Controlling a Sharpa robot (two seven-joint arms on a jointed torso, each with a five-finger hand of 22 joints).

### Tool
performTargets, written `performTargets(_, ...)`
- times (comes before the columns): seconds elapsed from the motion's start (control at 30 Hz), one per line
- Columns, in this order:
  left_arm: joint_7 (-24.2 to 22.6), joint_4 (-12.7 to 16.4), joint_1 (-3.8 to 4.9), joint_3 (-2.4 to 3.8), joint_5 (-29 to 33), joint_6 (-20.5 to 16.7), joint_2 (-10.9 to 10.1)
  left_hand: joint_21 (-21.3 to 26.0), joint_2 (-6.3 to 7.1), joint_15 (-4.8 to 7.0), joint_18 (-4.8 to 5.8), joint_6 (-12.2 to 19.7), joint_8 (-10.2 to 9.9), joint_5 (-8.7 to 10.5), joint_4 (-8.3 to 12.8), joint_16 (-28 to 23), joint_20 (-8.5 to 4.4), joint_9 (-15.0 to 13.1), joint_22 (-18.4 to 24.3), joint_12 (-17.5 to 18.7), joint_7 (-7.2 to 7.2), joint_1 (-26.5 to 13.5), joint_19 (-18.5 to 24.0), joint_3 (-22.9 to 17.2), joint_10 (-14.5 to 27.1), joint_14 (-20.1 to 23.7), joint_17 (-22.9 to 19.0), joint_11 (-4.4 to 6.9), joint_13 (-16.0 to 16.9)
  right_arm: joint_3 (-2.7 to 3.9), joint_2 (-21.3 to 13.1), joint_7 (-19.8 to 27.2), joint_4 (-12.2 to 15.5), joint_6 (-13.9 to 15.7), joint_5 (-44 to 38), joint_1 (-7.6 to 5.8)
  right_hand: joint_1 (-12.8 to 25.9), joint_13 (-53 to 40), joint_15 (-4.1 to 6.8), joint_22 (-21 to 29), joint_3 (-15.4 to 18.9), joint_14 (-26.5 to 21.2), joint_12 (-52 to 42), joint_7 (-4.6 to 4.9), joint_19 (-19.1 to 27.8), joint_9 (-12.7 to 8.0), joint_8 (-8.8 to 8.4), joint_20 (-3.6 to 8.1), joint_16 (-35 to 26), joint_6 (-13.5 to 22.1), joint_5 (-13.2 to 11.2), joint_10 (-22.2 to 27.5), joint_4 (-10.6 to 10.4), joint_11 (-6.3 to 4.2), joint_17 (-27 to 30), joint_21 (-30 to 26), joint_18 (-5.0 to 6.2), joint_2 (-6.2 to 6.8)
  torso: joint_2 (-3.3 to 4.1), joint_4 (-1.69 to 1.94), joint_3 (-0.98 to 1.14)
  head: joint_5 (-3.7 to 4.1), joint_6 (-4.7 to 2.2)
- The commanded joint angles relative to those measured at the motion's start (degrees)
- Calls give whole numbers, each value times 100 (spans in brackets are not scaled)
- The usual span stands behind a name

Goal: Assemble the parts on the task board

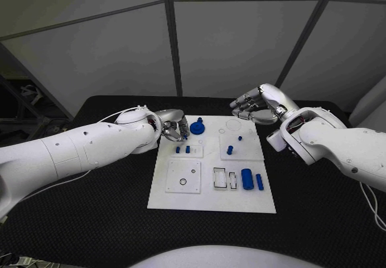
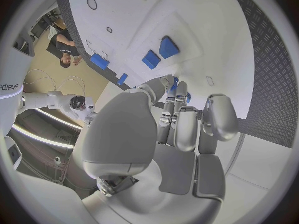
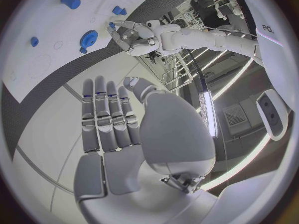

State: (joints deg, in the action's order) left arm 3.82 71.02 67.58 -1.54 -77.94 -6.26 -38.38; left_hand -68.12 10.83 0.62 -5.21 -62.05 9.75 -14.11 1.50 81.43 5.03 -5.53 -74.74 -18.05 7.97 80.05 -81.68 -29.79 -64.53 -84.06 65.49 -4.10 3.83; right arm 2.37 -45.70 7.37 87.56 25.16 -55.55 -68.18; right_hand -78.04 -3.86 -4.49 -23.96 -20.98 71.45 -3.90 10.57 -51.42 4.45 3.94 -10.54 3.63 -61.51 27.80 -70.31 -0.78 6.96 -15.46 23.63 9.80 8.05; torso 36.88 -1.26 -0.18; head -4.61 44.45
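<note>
Left hand (image 1: 171,128) curled, grasping a small blue piece, just beside the blue gear (image 1: 198,128) on the task board (image 1: 211,202). Right hand (image 1: 256,106) released, fingers extended, above the board's far edge.

Blue gear (image 1: 198,127) beside left hand (image 1: 171,129)

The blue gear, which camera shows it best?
The head view: the blue gear sits on the board's far left part, beside the left hand, seen from above. The right wrist view shows it small and distorted. In the left wrist view I cannot make it out.
</note>
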Motion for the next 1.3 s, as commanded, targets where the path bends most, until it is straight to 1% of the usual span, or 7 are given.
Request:
performTargets(0.03,33,-18,6,3,17,78,26,-25,21,-23,17,-46,-32,32,-8,31,16,7,-5,30,3,-53,-17,-8,-46,-99,-8,-4,9,4,0,23,13,-22,-14,-8,-30,9,4,-8,5,-40,10,11,-35,5,6,-2,5,-32,2,44,18,-1,9,-5,44,-26,-2,5,0,2,2)
performTargets(0.33,77,-76,5,2,12,209,74,-19,22,-22,16,-48,-34,35,-7,31,16,8,-1,34,1,-55,-14,-8,-51,-98,-10,-3,10,4,-7,23,24,-29,-14,-8,-27,9,4,-8,7,-39,10,11,-35,5,6,-2,5,-32,2,44,17,-1,11,-6,43,-27,-2,0,2,-1,9)
performTargets(0.43,87,-75,5,1,11,241,76,-17,28,-22,15,-49,-37,40,-6,30,16,9,-1,40,-2,-61,-13,-4,-55,-97,-14,-2,10,4,-10,22,28,-29,-14,-8,-27,9,4,-8,7,-39,10,11,-35,5,6,-2,5,-32,2,44,17,-1,11,-6,43,-27,-2,4,0,15,15)
performTargets(0.57,96,-71,5,0,10,261,70,-13,38,-21,15,-47,-45,47,-2,30,15,12,0,52,-9,-69,-11,2,-58,-96,-16,0,11,4,-15,20,29,-28,-14,-8,-27,9,4,-8,7,-39,10,11,-35,5,6,-2,5,-32,2,44,17,-1,11,-6,43,-27,-5,8,0,11,22)
performTargets(0.7,103,-65,5,0,10,273,62,-11,73,-23,15,9,-104,54,4,31,15,36,-6,122,-15,-108,-7,17,-40,-94,-20,-4,7,4,-15,19,27,-25,-14,-8,-27,9,4,-8,7,-39,10,11,-35,5,6,-2,5,-32,2,44,17,-1,11,-6,43,-27,-5,10,0,10,27)
performTargets(1.0,89,-75,5,-2,10,240,68,25,157,-33,10,539,-461,50,0,29,25,181,-8,351,-18,-210,7,45,40,-82,-61,-13,5,4,-16,9,24,-20,-22,-8,-21,9,3,-9,11,-40,11,12,-33,5,4,-2,4,-31,3,47,16,1,15,-6,43,-25,-4,-1,0,3,15)
performTargets(1.3,117,-80,5,-2,10,224,22,52,191,-41,7,797,-607,49,-12,30,32,190,-6,452,-35,-247,13,127,44,-75,-81,-23,12,4,-33,-204,-14,-139,-345,-9,-28,12,0,-11,21,-50,19,16,-20,1,-5,-3,1,-16,7,65,35,5,26,-12,40,0,-6,10,0,19,12)
